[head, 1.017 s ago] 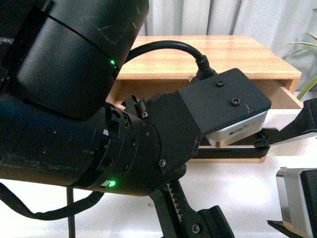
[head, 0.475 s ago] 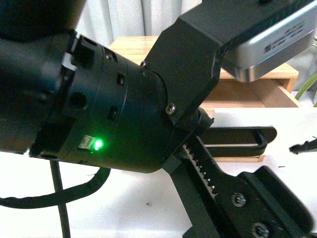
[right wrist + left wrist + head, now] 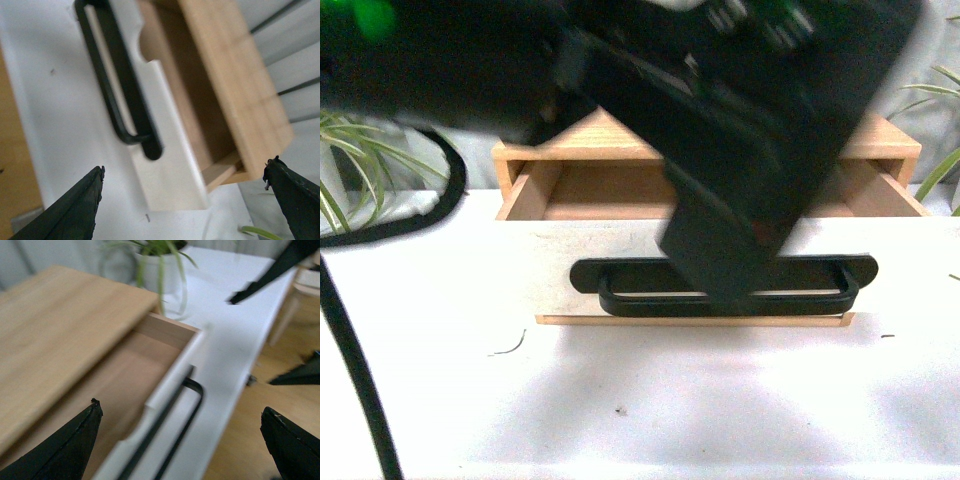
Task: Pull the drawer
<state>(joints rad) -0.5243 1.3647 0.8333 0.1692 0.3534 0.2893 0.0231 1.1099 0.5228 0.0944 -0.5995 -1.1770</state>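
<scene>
Wood is showing on three sides of the open drawer, which is sitting well out of its case on the white counter. We are judging the pull as essentially done.

Both grippers are hanging above it and holding nothing. The left gripper is spread wide over the handle, and the right gripper is just as wide over the notched front edge.

What we are worrying about is the black arm that is blurring across the front view, just above the handle. If it is travelling low, it could clip the bar or the front and shove the drawer back in. It could also skid the whole case along the counter, since we are seeing nothing that fixes it down.

The plant is standing close beside the case, so a wide swing on that side could snag its leaves. We cannot tell which arm the blurred one is.
</scene>
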